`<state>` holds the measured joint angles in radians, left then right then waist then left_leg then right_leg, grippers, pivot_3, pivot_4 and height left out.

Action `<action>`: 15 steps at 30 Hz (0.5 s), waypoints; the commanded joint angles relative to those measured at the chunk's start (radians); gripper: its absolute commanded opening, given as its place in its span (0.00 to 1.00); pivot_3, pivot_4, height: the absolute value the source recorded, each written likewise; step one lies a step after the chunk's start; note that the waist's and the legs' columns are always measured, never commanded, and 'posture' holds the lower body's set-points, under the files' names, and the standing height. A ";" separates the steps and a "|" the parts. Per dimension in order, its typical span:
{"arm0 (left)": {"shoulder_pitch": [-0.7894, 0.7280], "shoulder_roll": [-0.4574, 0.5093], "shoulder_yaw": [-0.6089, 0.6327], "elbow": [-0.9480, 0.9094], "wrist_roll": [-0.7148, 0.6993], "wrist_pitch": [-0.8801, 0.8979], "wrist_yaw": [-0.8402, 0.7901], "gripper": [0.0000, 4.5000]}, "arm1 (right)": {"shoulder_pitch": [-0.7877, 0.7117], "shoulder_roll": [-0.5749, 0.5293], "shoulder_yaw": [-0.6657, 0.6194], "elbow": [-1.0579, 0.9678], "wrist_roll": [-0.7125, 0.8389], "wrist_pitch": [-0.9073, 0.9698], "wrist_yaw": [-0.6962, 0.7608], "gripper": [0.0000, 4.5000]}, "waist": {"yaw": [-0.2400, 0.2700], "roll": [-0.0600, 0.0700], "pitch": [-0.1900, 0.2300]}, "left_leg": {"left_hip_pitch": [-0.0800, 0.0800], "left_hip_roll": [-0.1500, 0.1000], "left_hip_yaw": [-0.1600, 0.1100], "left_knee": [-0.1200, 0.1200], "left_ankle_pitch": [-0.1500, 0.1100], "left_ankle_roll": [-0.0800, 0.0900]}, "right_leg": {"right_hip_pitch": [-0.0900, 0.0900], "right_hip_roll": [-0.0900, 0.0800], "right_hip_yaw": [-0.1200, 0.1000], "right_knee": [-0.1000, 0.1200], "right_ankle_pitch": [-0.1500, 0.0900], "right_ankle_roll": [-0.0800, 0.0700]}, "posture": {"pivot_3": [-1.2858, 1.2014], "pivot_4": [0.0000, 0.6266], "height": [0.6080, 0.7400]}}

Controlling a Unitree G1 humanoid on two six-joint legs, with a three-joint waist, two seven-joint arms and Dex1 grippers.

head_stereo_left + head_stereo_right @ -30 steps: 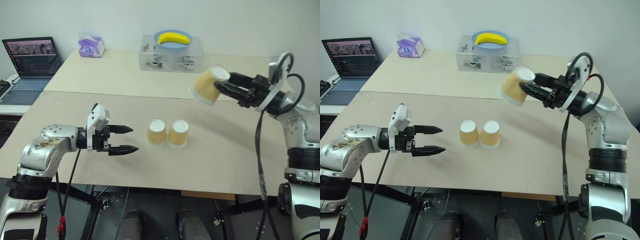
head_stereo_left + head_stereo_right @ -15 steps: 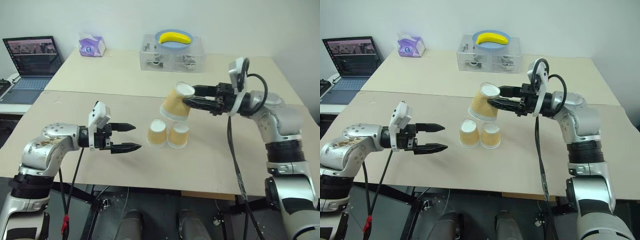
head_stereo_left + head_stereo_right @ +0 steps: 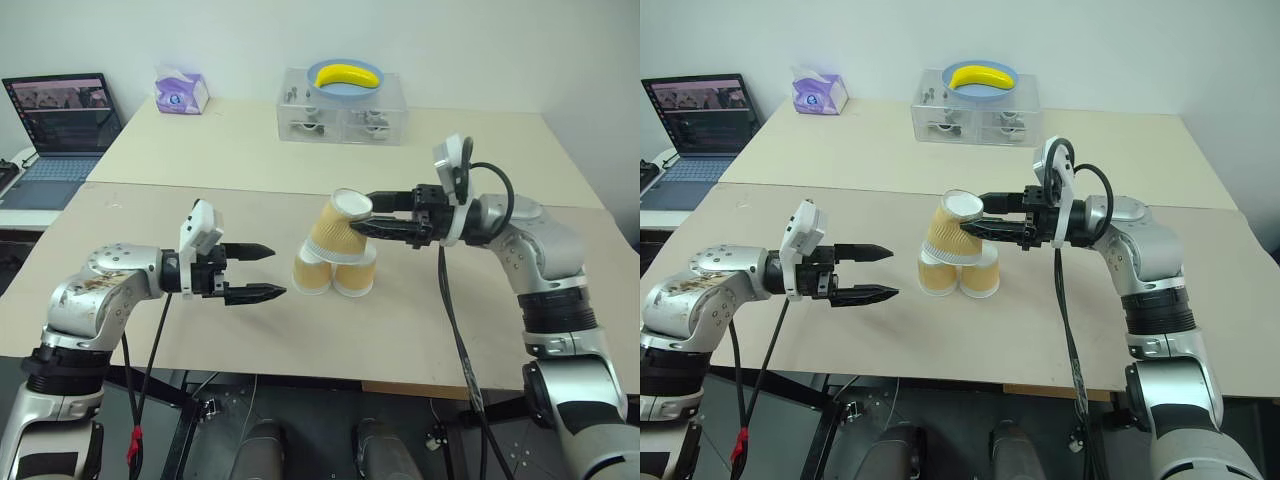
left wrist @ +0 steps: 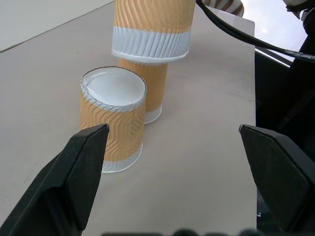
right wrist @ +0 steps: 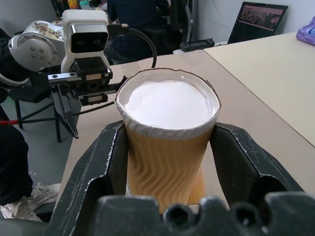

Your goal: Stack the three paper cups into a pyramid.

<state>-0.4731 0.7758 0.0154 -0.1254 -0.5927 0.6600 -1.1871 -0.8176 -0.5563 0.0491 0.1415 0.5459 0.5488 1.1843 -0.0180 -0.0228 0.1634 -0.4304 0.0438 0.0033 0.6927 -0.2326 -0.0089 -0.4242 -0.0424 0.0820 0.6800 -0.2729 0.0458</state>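
Observation:
Two tan paper cups (image 3: pixel 312 272) (image 3: pixel 356 272) stand upside down side by side on the near table, touching. The third cup (image 3: pixel 340 229) is tilted, white base up, directly over the pair with its rim at their tops; whether it rests on them I cannot tell. My right gripper (image 3: pixel 364 213) reaches in from the right, shut on this cup near its base; the right wrist view shows the cup (image 5: pixel 167 132) between both fingers. My left gripper (image 3: pixel 278 271) stands open just left of the pair, pointing at the cups and holding nothing. The left wrist view shows the nearer cup (image 4: pixel 114 118) between its spread fingers.
On the far table stand a clear box (image 3: pixel 345 108) carrying a blue plate with a banana (image 3: pixel 349 75), and a purple tissue box (image 3: pixel 182 91). A laptop (image 3: pixel 65 115) sits at the far left. Bare tabletop (image 3: pixel 430 320) lies in front of and right of the cups.
My right gripper has carried the third cup leftward and down, from over the table's right side to just above the two standing cups. The left gripper has stayed open in place.

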 commanded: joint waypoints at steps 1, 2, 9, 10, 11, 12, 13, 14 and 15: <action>-0.018 -0.003 0.009 -0.018 -0.012 0.001 0.003 1.00 | -0.008 0.010 -0.009 -0.004 -0.021 -0.040 -0.007 0.56 | 0.000 0.000 0.000 | 0.000 0.000 0.000 0.000 0.000 0.000 | 0.000 0.000 0.000 0.000 0.000 0.000 | 0.52 0.24 0.65; -0.017 -0.004 0.008 -0.017 -0.011 0.000 0.004 1.00 | -0.010 0.012 -0.008 0.004 -0.028 -0.047 -0.007 0.56 | 0.000 0.000 0.000 | 0.000 0.000 0.000 0.000 0.000 0.000 | 0.000 0.000 0.000 0.000 0.000 0.000 | 0.52 0.24 0.65; -0.013 -0.007 0.010 -0.017 -0.010 -0.001 0.004 1.00 | -0.014 0.018 -0.010 0.030 -0.054 -0.065 0.000 0.56 | 0.000 0.000 0.000 | 0.000 0.000 0.000 0.000 0.000 0.000 | 0.000 0.000 0.000 0.000 0.000 0.000 | 0.52 0.24 0.65; -0.012 -0.008 0.010 -0.018 -0.011 -0.001 0.005 1.00 | -0.013 0.018 -0.009 0.033 -0.056 -0.067 0.000 0.56 | 0.000 0.000 0.000 | 0.000 0.000 0.000 0.000 0.000 0.000 | 0.000 0.000 0.000 0.000 0.000 0.000 | 0.52 0.24 0.65; -0.011 -0.008 0.011 -0.018 -0.011 -0.002 0.005 1.00 | -0.012 0.018 -0.009 0.035 -0.059 -0.068 -0.001 0.56 | 0.000 0.000 0.000 | 0.000 0.000 0.000 0.000 0.000 0.000 | 0.000 0.000 0.000 0.000 0.000 0.000 | 0.52 0.24 0.65; -0.010 -0.008 0.011 -0.018 -0.010 -0.003 0.005 1.00 | -0.010 0.019 -0.010 0.038 -0.060 -0.071 -0.001 0.56 | 0.000 0.000 0.000 | 0.000 0.000 0.000 0.000 0.000 0.000 | 0.000 0.000 0.000 0.000 0.000 0.000 | 0.52 0.24 0.65; -0.009 -0.009 0.011 -0.018 -0.011 -0.002 0.006 1.00 | -0.009 0.021 -0.012 0.042 -0.064 -0.078 -0.005 0.56 | 0.000 0.000 0.000 | 0.000 0.000 0.000 0.000 0.000 0.000 | 0.000 0.000 0.000 0.000 0.000 0.000 | 0.52 0.24 0.65; -0.008 -0.010 0.012 -0.019 -0.012 -0.002 0.006 1.00 | -0.008 0.021 -0.015 0.041 -0.060 -0.074 -0.004 0.64 | 0.000 0.000 0.000 | 0.000 0.000 0.000 0.000 0.000 0.000 | 0.000 0.000 0.000 0.000 0.000 0.000 | 0.52 0.24 0.65; -0.007 -0.011 0.012 -0.019 -0.011 -0.003 0.007 1.00 | -0.006 0.020 -0.016 0.040 -0.055 -0.068 0.002 0.73 | 0.000 0.000 0.000 | 0.000 0.000 0.000 0.000 0.000 0.000 | 0.000 0.000 0.000 0.000 0.000 0.000 | 0.52 0.24 0.65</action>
<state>-0.4729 0.7649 0.0150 -0.1255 -0.5926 0.6600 -1.1823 -0.8176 -0.5365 0.0598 0.1973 0.4797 0.4972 1.1779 -0.0181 -0.0227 0.1634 -0.4302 0.0437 0.0033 0.6927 -0.2325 -0.0089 -0.4242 -0.0424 0.0820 0.6801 -0.2729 0.0457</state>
